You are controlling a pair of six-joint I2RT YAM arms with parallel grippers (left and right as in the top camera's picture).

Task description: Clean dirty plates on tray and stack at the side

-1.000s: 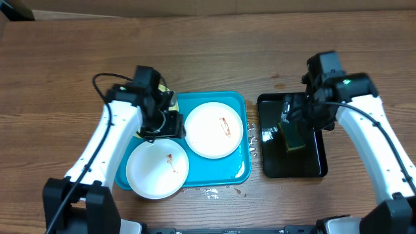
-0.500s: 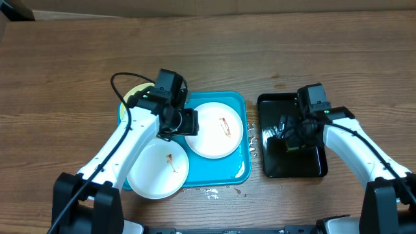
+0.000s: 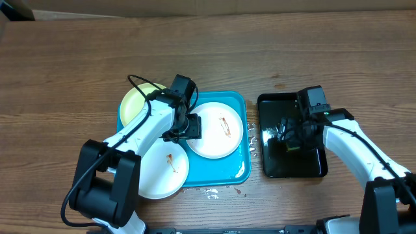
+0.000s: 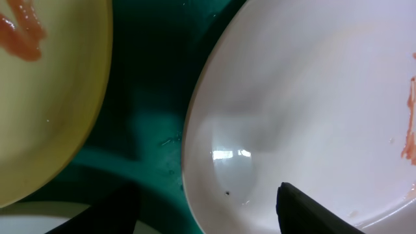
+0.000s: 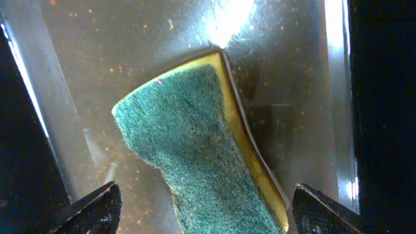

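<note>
**Left claw open over a plate rim, right claw open above the sponge**

Three plates sit at the turquoise tray (image 3: 237, 168). The upper white plate (image 3: 218, 140) lies flat in the tray's right half and has a reddish-brown smear near its middle. The lower white plate (image 3: 155, 175), also smeared, sits at the tray's near-left corner and overhangs its edge. The pale yellow-green plate (image 3: 138, 104) rests at the far-left corner, partly off the tray; the left wrist view shows a red smear on it (image 4: 45, 97).

The left claw (image 3: 188, 127) is down at the left rim of the upper white plate (image 4: 312, 97). Its jaws are spread, one fingertip over the bare tray floor (image 4: 149, 84) and the other over the plate, and they grip nothing.

To the right, apart from the turquoise tray, a glossy black tray (image 3: 305, 168) rests on the wooden desk (image 3: 65, 65). A sponge (image 3: 292, 144) lies in it, green scouring side up with a yellow layer beneath (image 5: 195, 149), on a wet floor. The right claw (image 3: 289, 136) hangs just above the sponge with its jaws wide apart and a fingertip on either side, holding nothing.
</note>
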